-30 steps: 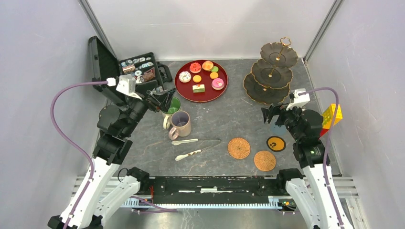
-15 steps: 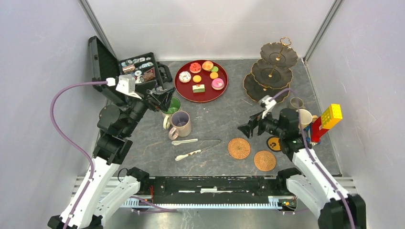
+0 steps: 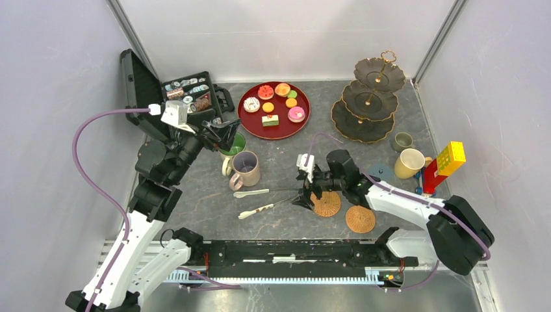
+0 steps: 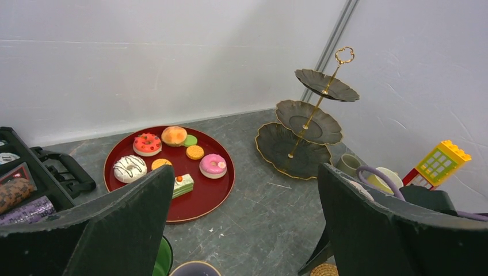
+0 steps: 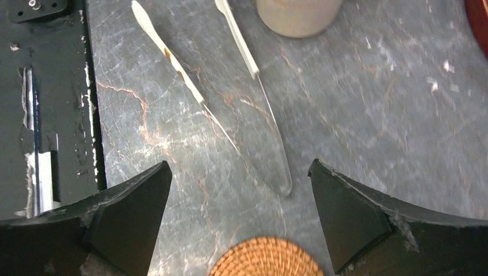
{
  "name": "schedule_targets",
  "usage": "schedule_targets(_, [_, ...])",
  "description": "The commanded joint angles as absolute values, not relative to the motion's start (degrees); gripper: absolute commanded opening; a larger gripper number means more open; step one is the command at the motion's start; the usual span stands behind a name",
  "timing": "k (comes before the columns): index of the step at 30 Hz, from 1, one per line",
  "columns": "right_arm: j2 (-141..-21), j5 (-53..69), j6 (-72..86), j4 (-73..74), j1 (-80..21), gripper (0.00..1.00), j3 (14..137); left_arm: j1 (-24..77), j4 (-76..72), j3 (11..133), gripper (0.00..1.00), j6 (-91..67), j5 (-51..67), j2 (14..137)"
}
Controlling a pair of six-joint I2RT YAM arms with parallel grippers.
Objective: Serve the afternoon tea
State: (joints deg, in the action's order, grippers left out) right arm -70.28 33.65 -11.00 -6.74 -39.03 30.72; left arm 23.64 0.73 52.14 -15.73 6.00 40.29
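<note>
Both grippers are spread wide, holding nothing. Our right gripper (image 3: 305, 197) hangs over the tip of the tongs (image 3: 269, 200), and the left gripper (image 3: 222, 134) is up by the mugs (image 3: 245, 168). All the cakes (image 3: 270, 120) are on the tray (image 3: 256, 127), and the stand (image 3: 368, 97) tiers are bare. We'd guess the cakes are light, hard and a bit slick, so pinch low across the sides.

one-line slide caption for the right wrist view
Open right gripper hovering over the tongs on the grey table, woven coaster just beneath.
</note>
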Motion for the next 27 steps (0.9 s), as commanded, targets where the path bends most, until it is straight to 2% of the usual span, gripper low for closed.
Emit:
schedule_targets(1, [-73.63, 36.78, -20.73, -15.17, -41.22, 0.98, 33.57, 23.98, -0.97, 53.75, 1.0, -14.85, 7.12, 39.38])
schedule_targets(16, [-93.69, 41.14, -27.24, -11.58, -46.99, 0.98, 44.89, 24.2, -1.56, 53.61, 1.0, -15.21, 7.92, 38.05])
schedule_targets(27, [-97.57, 37.39, -26.93, -13.62, -48.2, 0.98, 45.7, 24.18, -1.57, 53.7, 1.0, -15.34, 8.28, 38.06])
